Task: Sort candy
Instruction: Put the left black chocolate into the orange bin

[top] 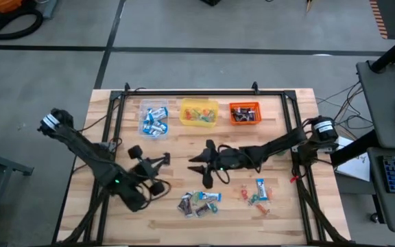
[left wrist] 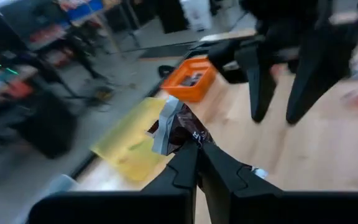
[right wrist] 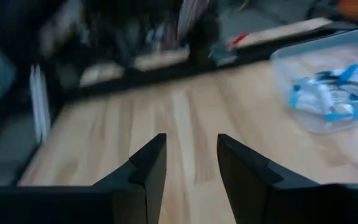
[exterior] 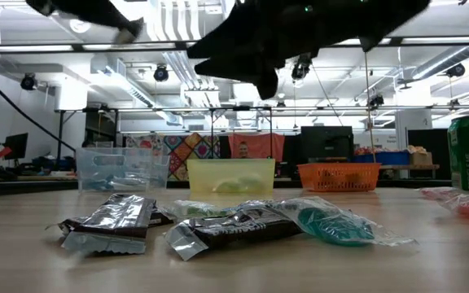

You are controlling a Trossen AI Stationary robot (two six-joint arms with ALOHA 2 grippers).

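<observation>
Candy in a dark brown wrapper [left wrist: 178, 127], crinkled with a silvery torn-looking end, is pinched between the pressed-together fingers of the left gripper [left wrist: 197, 149], which hangs above the wooden bench [top: 184, 147] on its left side. The right gripper [right wrist: 191, 149] hovers over the middle of the bench with its fingers spread and nothing between them. Below it, near the bench's front edge, lies a small heap of candy [top: 199, 203]: dark brown wrappers with shiny silver ends, a blue-and-white one and a green sweet in clear wrap. To the right of that heap a looser scatter of candy [top: 256, 195] holds one blue-and-white piece and tiny red, orange and green ones. Along the back of the bench stand three square tubs: a clear tub [top: 154, 119] with blue-and-white candy inside, a yellow tub [top: 199, 112] with small coloured sweets, and an orange tub [top: 244, 113] with dark pieces.
</observation>
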